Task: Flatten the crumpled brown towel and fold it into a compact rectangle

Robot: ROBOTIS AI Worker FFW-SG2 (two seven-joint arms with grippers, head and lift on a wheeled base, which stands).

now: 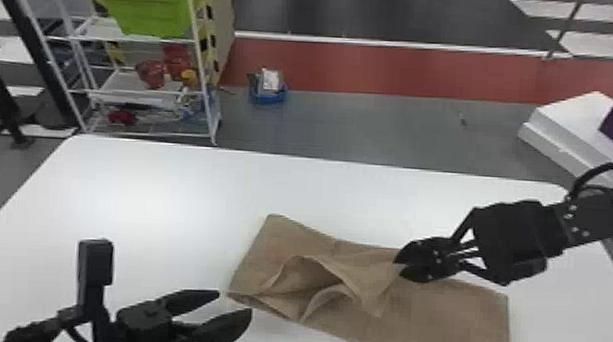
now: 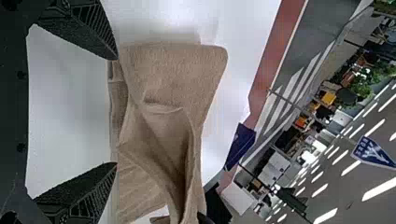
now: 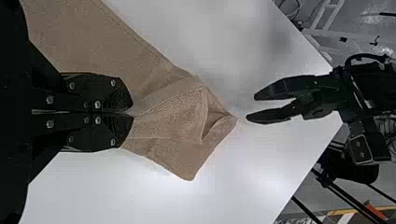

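- My right gripper (image 1: 397, 269) is closed, pinching a raised fold of the towel (image 1: 438, 315) near the middle of its far side.
- My left gripper (image 1: 236, 303) has its two fingers spread wide, just beside the towel's left end, with no cloth between them.
- I count two grippers and one brown towel, which lies on the one white table (image 1: 144, 189), toward the near edge and right of centre.
- The towel's long axis slants from far left to near right; its left part is rumpled, with a hollow opening toward the near left.
- Its near right part is cut off by the bottom of my head view, and I can't make out how many layers sit inside the folds.
- Beyond the table I see one wire rack (image 1: 147, 135) on the left and one blue bin (image 1: 269, 98) on the floor; the red things on the rack are too blurred to count.
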